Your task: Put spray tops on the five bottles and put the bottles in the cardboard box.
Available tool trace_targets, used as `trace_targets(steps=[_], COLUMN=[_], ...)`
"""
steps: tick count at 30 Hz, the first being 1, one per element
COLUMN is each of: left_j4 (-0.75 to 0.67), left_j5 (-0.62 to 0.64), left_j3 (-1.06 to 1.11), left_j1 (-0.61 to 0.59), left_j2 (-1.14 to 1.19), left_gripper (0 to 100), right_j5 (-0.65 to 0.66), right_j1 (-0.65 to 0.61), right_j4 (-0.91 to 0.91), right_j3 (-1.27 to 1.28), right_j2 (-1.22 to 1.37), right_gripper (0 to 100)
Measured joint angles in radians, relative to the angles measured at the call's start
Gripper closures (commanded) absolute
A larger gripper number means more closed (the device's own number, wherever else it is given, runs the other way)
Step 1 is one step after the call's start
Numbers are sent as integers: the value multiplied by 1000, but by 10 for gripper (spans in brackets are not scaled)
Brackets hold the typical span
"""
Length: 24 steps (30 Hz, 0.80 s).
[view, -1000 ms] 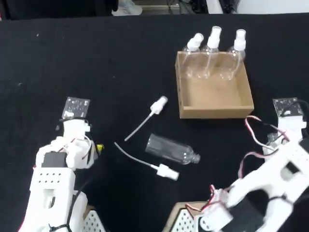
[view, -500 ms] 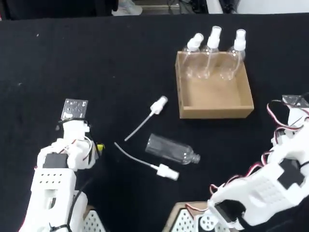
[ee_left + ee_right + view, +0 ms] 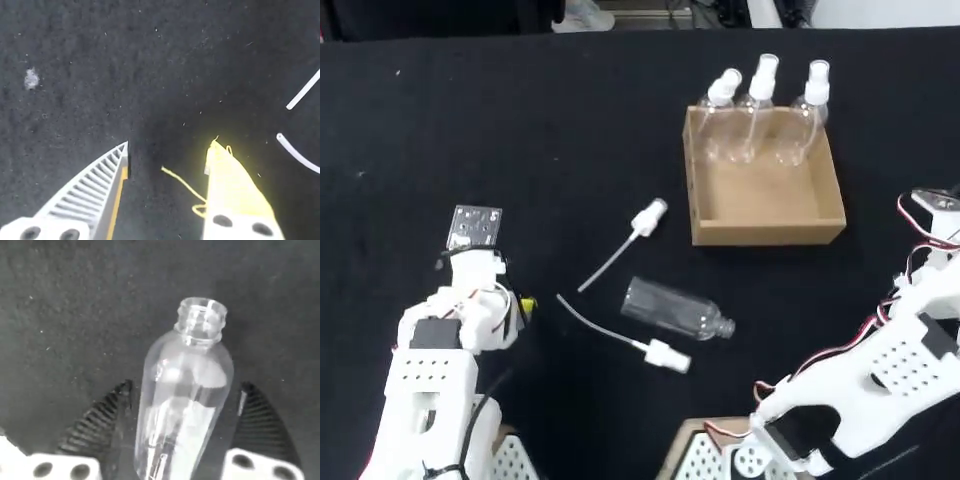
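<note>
Swung toward the right edge of the overhead view within the last second: right arm (image 3: 910, 350). Now straddling an uncapped bottle (image 3: 182, 410), right gripper (image 3: 185, 386) spread, not pinching. Probably lining up a grab for capping. At centre, a spare bottle (image 3: 675, 310) beside two tops (image 3: 648, 218). Upper right, box (image 3: 770, 232) holding three capped bottles (image 3: 760, 135). Lower left, left gripper (image 3: 167, 150) open.

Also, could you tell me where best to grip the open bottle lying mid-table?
Probably best to take the bottle across its round body, near the middle, coming from above: it lies on its side, and the narrow neck offers less hold.
</note>
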Motion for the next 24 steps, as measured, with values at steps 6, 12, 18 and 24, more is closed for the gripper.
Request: trace_targets(steps=[6,12,18,24], left_j4=[0,0,0,-3], left_j5=[0,0,0,0], left_j3=[0,0,0,-3], left_j1=[0,0,0,17], left_j2=[0,0,0,0], left_gripper=[754,754,751,750], right_j5=[0,-11,-54,-120], right_j1=[2,5,5,5], right_j4=[17,17,114,153], right_j3=[-40,-72,-192,-219], right_j2=[78,81,26,-147], right_gripper=[833,974,988,988])
